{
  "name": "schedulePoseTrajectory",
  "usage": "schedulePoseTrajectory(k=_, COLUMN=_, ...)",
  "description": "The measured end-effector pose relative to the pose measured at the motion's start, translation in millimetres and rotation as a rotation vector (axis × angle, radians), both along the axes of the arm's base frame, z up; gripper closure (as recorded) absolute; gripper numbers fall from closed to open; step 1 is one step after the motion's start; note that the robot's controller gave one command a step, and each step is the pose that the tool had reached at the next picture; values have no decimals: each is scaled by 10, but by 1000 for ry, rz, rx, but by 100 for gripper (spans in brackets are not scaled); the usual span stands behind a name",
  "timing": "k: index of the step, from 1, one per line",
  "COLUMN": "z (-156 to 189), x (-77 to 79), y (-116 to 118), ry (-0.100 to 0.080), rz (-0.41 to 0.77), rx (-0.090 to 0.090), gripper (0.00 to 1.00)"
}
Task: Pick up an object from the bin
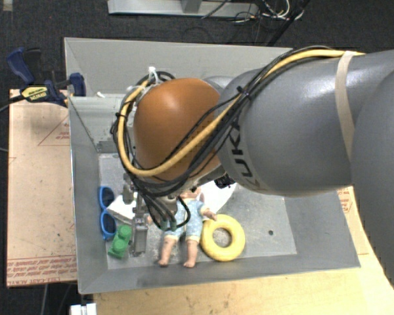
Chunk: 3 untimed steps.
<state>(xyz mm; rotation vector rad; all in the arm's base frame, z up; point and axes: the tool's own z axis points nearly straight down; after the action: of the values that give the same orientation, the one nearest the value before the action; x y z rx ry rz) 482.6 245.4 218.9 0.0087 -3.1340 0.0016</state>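
Now: gripper down low, near-left corner of bin

Arm point(302, 123) comes in from the view's right. Its orange cover point(174, 120) and a bundle of black & yellow cables point(127, 133) hang over the middle of the bin point(85, 176). Gripper point(143, 236) sits under the cover, close to the floor, by the front wall on the view's left. Jaws: can't tell if apart or together, since cables & wrist hide most of them.

Nearest objs:
- green block point(120, 241), small, just beside the gripper on the view's left.
- doll point(187, 228) in pale blue, just beside it on the other side, bare legs toward the front wall, head up under the cover.

The gripper's tip is btwn these two, so the thing to pick is one or the other. Can't tell if it touches either.

Others: a yellow ring point(224, 238) lies flat against the doll's far side, toward the view's right. Blue sunglasses point(105, 214) lie by the left wall, just behind the green block. A white piece point(121, 209) lies flat btwn sunglasses & gripper. A white bit point(224, 181) peeks out from under the arm, behind the ring.
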Motion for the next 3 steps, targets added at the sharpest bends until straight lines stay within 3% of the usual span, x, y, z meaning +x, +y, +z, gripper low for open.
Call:
schedulePoseTrajectory(k=1, z=47, x=20, y=-15, ry=-7, rz=-5, rx=2, gripper=0)
schedulePoseTrajectory(k=2, z=-227, x=16, y=-100, ry=-11, rz=85, rx=5, gripper=0)
schedulePoseTrajectory(k=3, z=-500, x=267, y=-279, ry=-6, rz=411, rx=4, gripper=0)
